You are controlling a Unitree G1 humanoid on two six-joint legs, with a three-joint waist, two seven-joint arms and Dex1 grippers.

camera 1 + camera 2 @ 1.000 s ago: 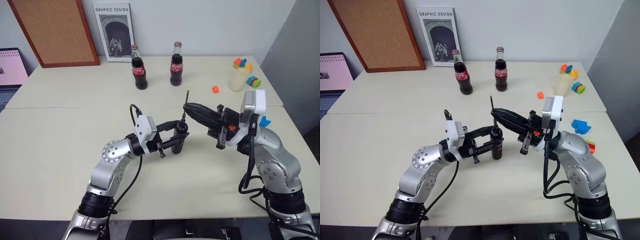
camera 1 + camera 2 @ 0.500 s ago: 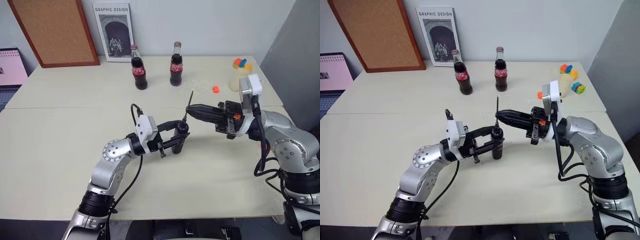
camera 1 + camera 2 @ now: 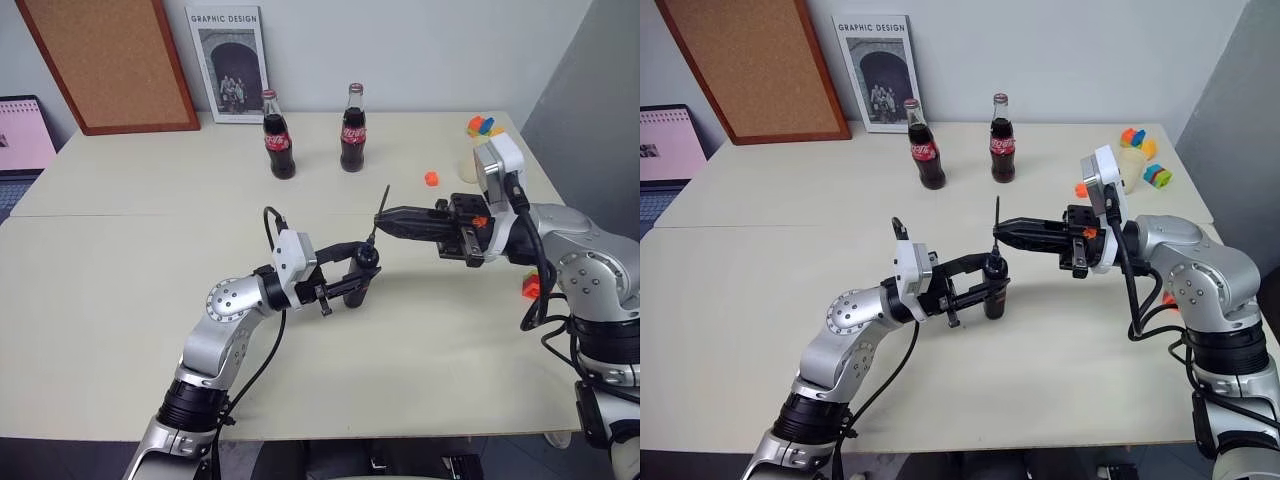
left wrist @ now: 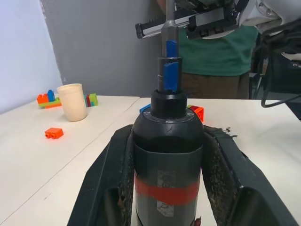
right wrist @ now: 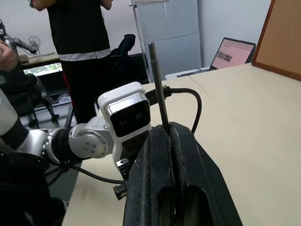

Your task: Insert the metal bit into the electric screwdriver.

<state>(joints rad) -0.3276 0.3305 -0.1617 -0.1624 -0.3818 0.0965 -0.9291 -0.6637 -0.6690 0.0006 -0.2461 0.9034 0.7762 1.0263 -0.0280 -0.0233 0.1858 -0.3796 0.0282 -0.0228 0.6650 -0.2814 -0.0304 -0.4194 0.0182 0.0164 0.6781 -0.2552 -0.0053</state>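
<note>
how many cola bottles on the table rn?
2. One cola bottle stands in front of the poster at the back of the table; the other bottle stands apart, to its right. None look hidden.

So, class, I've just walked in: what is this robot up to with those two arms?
It is fitting a bit into a screwdriver. The left gripper is shut on the electric screwdriver, holding it upright above the table. The right gripper is shut on the metal bit, whose lower end sits right at the screwdriver's top. It has entered the socket.
</note>
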